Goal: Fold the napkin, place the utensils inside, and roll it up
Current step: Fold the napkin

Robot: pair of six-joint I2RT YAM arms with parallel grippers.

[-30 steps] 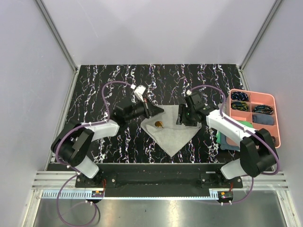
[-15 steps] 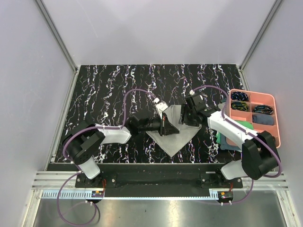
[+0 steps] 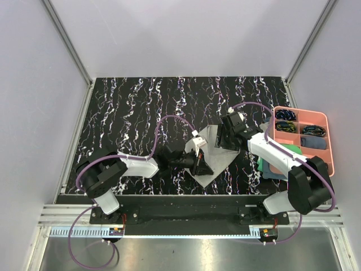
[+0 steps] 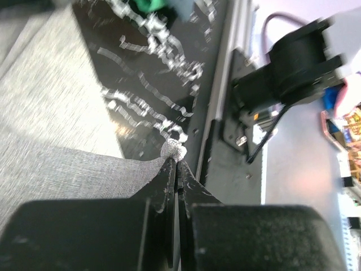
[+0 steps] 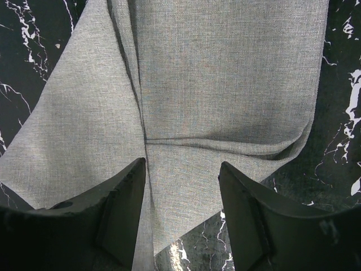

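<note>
Your left gripper (image 4: 176, 161) is clamping right down on a corner of the napkin (image 4: 56, 141). In the left wrist view the two jaws are pressing together with a little bunched tip of grey cloth poking out just past the fingertips, and the rest of the sheet is trailing off to one side of the jaws over the black marble table (image 3: 130, 113). From the top camera, that left gripper (image 3: 201, 164) is sitting over the near part of the napkin (image 3: 221, 159), so the lifted corner is getting carried across the cloth itself. Your right gripper (image 5: 181, 166) is hanging partly open over the far part of the napkin (image 5: 225, 73), and nothing is in its grip. The grey-green fabric is filling the gap between the fingers and running well beyond the tips. A crease is running straight out ahead of the jaws, and a second one is crossing it just in front of them. I can't tell if the fingers are actually touching the cloth or just floating above it. The folded green and teal cloths (image 3: 269, 169) and the pink tray (image 3: 302, 110) are sitting off on the outer side of the right gripper (image 3: 225, 138).
</note>
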